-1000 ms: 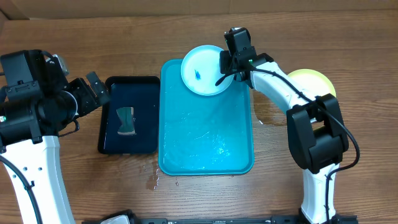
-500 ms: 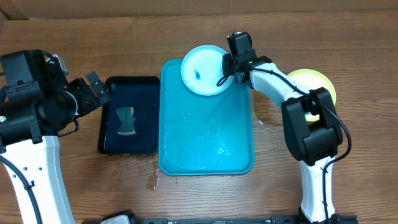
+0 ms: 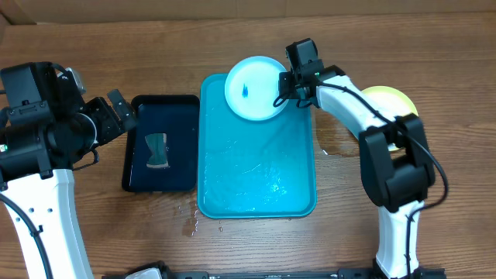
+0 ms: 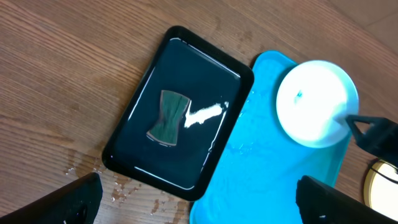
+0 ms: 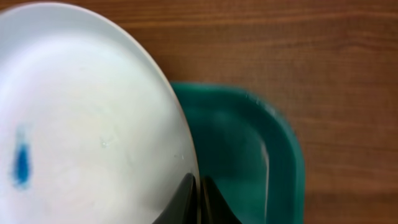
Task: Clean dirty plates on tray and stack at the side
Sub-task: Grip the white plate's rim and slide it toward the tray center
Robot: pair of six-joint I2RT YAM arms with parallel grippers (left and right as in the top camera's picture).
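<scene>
Grabbing the dirty plate [image 3: 252, 89] by its edge.
The right gripper [image 3: 288, 84] is pinched shut on the plate's rim, at the far corner of the turquoise tray [image 3: 256, 178]. The left gripper [image 3: 116, 108] hangs wide open, holding nothing. Next job, I think: lift the plate gently so it doesn't slip.

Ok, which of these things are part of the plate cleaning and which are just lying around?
Job: turquoise tray, blue-smeared plate in right claw, yellow plate, sponge (likely the wiper).
Lying about: black tray, water drops.
</scene>
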